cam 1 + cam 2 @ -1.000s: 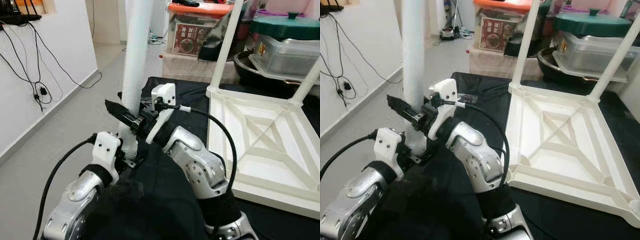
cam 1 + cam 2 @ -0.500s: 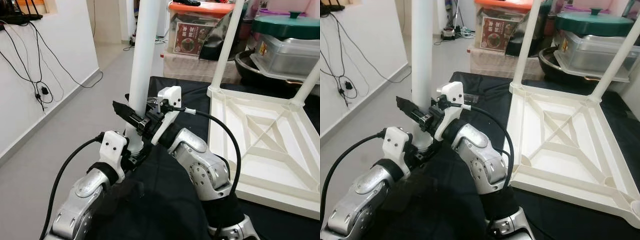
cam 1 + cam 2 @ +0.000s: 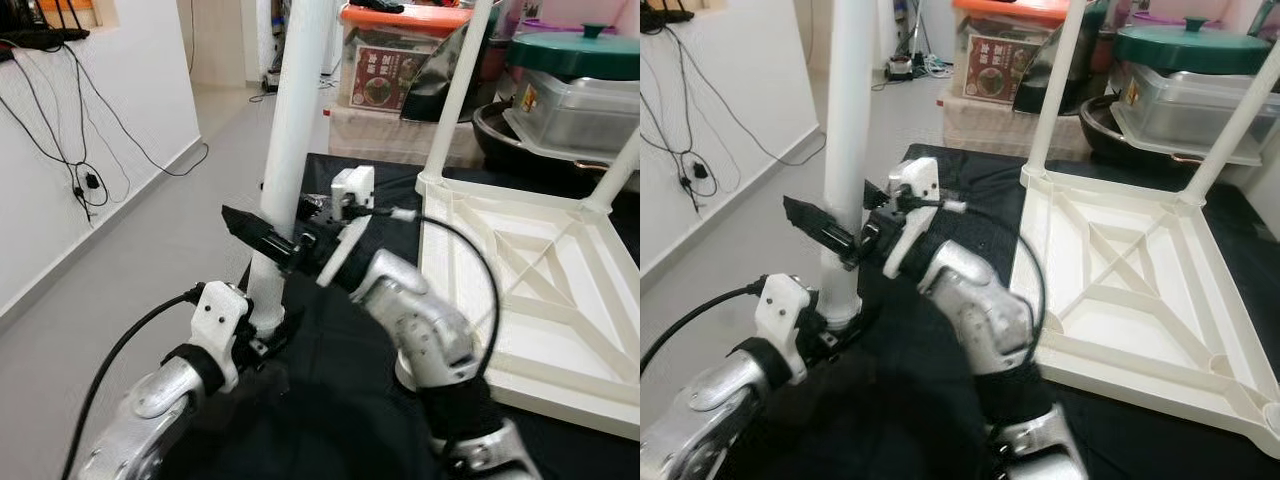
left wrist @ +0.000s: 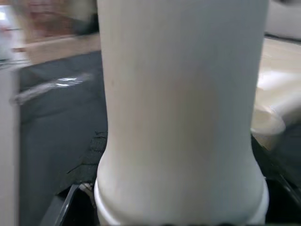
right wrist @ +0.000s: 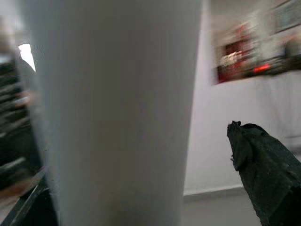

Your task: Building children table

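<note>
Left gripper clamping, right (image 3: 262,235) gripper open around, white table leg (image 3: 292,160) upright beside upturned tabletop (image 3: 530,290).

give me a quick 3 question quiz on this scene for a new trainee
1. True or false: the white table leg stands roughly upright between the left gripper and the right gripper.
2. Which gripper is higher on the leg? A) left B) right
3. Fill in: the upturned white tabletop lies on a ____ cloth, with two legs already standing on its far corners.

Key: 1 true; 2 B; 3 black
</note>
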Motion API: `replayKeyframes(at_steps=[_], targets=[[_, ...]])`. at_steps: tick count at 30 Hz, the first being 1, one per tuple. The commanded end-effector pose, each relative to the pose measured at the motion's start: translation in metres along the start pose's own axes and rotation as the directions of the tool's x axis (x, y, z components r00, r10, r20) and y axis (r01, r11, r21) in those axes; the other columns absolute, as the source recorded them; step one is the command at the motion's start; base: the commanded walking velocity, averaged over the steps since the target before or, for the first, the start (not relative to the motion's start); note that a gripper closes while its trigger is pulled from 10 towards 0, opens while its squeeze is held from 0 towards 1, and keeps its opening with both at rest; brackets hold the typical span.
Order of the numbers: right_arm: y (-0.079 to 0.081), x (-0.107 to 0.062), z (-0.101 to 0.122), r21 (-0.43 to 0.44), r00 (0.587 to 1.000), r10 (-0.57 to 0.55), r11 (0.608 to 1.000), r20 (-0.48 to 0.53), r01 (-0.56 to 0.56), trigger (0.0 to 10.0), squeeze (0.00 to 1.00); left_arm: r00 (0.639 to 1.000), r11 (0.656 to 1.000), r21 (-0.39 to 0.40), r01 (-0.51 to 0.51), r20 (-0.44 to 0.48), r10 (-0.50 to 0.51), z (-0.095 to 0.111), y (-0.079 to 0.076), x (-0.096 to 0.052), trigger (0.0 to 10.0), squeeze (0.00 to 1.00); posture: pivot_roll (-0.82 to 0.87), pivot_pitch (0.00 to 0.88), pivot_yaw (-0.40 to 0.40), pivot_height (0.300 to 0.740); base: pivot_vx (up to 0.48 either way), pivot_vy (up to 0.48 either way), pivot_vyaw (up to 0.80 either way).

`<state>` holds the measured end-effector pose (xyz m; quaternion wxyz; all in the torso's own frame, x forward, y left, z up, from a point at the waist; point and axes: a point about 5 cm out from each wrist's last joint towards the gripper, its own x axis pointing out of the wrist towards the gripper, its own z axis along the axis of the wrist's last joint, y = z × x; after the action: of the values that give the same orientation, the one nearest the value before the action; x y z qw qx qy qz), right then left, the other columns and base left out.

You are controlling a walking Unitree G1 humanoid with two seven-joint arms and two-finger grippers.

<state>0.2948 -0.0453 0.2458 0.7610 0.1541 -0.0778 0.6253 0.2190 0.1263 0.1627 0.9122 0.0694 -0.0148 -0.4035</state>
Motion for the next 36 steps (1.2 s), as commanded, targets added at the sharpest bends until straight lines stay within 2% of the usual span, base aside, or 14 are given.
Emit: replayKeyframes(at_steps=[1,5,8,9,11,12,21,27,28,29,30,31,33,36], targets=[[0.013,0.0,-0.006,0.06,0.98,0.189,0.981,-0.061,-0.186,10.0,0.0,0.987,0.987,0.022,0.161,-0.017,-0.16,0.003,-0.017,-0.005,10.0,0.0,0.05,0.0,-0.061,0.74,0.0,0.0,0.0],[0.024,-0.002,-0.007,0.103,0.954,0.295,0.952,-0.051,-0.288,10.0,0.0,0.984,0.985,0.024,0.171,-0.052,-0.169,0.0,-0.016,-0.012,10.0,0.0,0.06,0.0,-0.067,0.74,0.0,0.0,0.0],[0.03,-0.001,-0.01,0.111,0.945,0.324,0.942,-0.041,-0.318,10.0,0.0,0.984,0.985,0.018,0.17,-0.058,-0.168,-0.001,-0.015,-0.012,10.0,0.0,0.06,0.0,-0.066,0.74,0.0,0.0,0.0],[0.031,0.0,-0.01,0.113,0.945,0.327,0.94,-0.023,-0.323,5.9,0.0,0.984,0.986,0.014,0.167,-0.056,-0.166,-0.001,-0.016,-0.011,10.0,0.0,0.06,0.0,-0.064,0.74,0.0,0.0,0.0],[0.033,0.0,-0.01,0.117,0.943,0.331,0.937,-0.011,-0.328,5.9,0.0,0.984,0.986,0.011,0.167,-0.056,-0.167,-0.002,-0.017,-0.01,10.0,0.0,0.06,0.0,-0.064,0.74,0.0,0.0,0.0],[0.033,0.001,-0.01,0.124,0.946,0.325,0.938,0.013,-0.324,0.0,0.0,0.984,0.986,0.003,0.168,-0.055,-0.168,-0.002,-0.018,-0.01,10.0,0.0,0.06,0.0,-0.059,0.74,0.0,0.0,0.0],[0.034,0.003,-0.005,0.128,0.957,0.274,0.95,0.099,-0.285,0.0,0.0,0.979,0.981,-0.015,0.192,-0.065,-0.193,-0.004,-0.018,-0.009,10.0,0.0,0.04,0.0,-0.048,0.74,0.0,0.0,0.0],[0.034,0.003,-0.008,0.109,0.963,0.254,0.958,0.094,-0.264,0.0,0.0,0.984,0.986,0.01,0.164,-0.07,-0.163,-0.005,-0.013,-0.009,10.0,0.0,0.04,0.0,-0.044,0.74,0.0,0.0,0.0],[0.034,0.002,-0.01,0.105,0.965,0.246,0.961,0.092,-0.255,0.0,0.0,0.99,0.992,0.026,0.125,-0.065,-0.124,-0.006,-0.009,-0.008,10.0,0.73,0.04,0.0,-0.044,0.74,0.0,0.0,0.0],[0.034,0.002,-0.01,0.105,0.965,0.246,0.961,0.092,-0.255,0.0,0.0,0.99,0.992,0.026,0.125,-0.065,-0.124,-0.006,-0.009,-0.008,10.0,0.73,0.04,0.0,-0.044,0.74,0.0,0.0,0.0],[0.034,0.002,-0.01,0.104,0.967,0.238,0.963,0.092,-0.247,0.0,0.0,0.997,0.997,0.037,0.061,-0.054,-0.059,-0.006,-0.001,-0.006,10.0,1.0,0.04,0.0,-0.044,0.74,0.0,0.0,0.0],[0.034,0.002,-0.01,0.104,0.967,0.238,0.963,0.092,-0.247,0.0,0.0,0.997,0.997,0.037,0.061,-0.054,-0.059,-0.006,-0.001,-0.006,10.0,1.0,0.04,0.0,-0.044,0.74,0.0,0.0,0.0],[0.03,0.0,-0.01,0.087,0.977,0.192,0.976,0.09,-0.199,0.0,0.0,0.989,0.988,0.044,-0.148,-0.019,0.149,-0.005,0.028,-0.009,10.0,1.0,0.04,0.0,-0.047,0.74,0.0,0.0,0.0],[0.025,-0.002,-0.009,0.07,0.985,0.149,0.985,0.088,-0.156,0.0,0.0,0.983,0.982,0.034,-0.186,0.0,0.186,-0.002,0.032,-0.014,10.0,1.0,0.05,0.0,-0.051,0.74,0.0,0.0,0.0]])
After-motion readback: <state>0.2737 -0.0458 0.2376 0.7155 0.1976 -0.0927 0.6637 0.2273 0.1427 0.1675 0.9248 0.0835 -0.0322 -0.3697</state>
